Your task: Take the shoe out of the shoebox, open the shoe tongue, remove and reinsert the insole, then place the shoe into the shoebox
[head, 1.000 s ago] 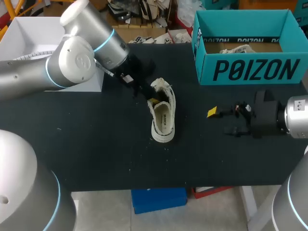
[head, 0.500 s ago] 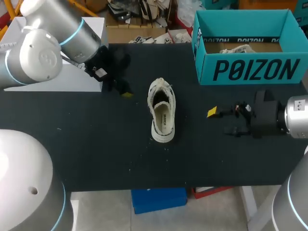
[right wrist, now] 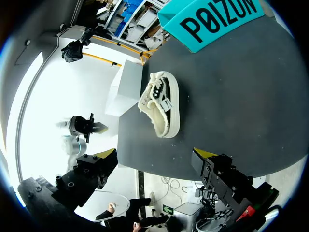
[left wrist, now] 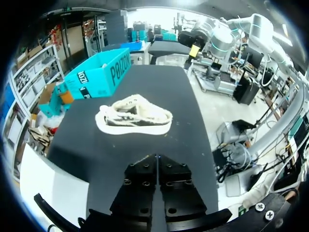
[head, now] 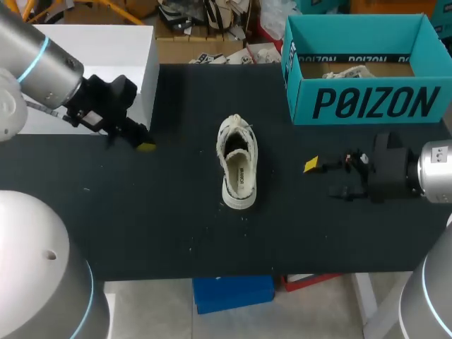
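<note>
The cream canvas shoe (head: 237, 164) lay at the middle of the black table (head: 141, 226), likely so both arms could reach it. The left gripper (head: 141, 143), fingers pressed together, hung near the left edge. The right gripper (head: 319, 178), spread and empty, sat near the right edge, beside the teal cardboard shoebox (head: 367, 102).

Bright even light, soft shadows on black table (head: 176, 233), glare in right wrist view

Cream cloth shoe (head: 238, 166) — fuzzy — on matt black table (head: 176, 233); cardboard shoebox (head: 367, 102).

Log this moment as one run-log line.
shoe: upright on table, outside shoebox | left gripper: shut, empty, beside white box | right gripper: open, empty, right of shoe
</note>
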Action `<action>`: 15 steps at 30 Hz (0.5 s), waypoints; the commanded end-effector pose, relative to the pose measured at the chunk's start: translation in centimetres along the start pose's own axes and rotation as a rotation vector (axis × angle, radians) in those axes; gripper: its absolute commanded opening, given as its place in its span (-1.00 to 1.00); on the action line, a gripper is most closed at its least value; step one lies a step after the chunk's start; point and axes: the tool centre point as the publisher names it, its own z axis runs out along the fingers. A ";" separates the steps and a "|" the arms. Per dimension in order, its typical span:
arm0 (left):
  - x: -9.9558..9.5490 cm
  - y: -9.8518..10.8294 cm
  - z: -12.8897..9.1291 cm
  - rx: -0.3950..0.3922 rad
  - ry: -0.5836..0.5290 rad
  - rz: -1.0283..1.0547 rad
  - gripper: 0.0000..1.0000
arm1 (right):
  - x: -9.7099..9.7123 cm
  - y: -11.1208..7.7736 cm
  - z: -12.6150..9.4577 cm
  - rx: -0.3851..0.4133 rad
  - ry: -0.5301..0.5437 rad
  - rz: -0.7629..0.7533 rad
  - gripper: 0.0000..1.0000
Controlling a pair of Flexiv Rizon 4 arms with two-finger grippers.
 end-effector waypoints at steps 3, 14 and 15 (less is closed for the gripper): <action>1.6 0.9 -1.2 0.026 -0.038 0.009 1.00 | 0.1 0.0 0.1 -0.001 -0.003 0.001 1.00; 1.6 0.9 -1.2 0.026 -0.038 0.009 1.00 | 0.1 0.0 0.1 -0.001 -0.003 0.001 1.00; 1.6 0.9 -1.2 0.026 -0.038 0.009 1.00 | 0.1 0.0 0.1 -0.001 -0.003 0.001 1.00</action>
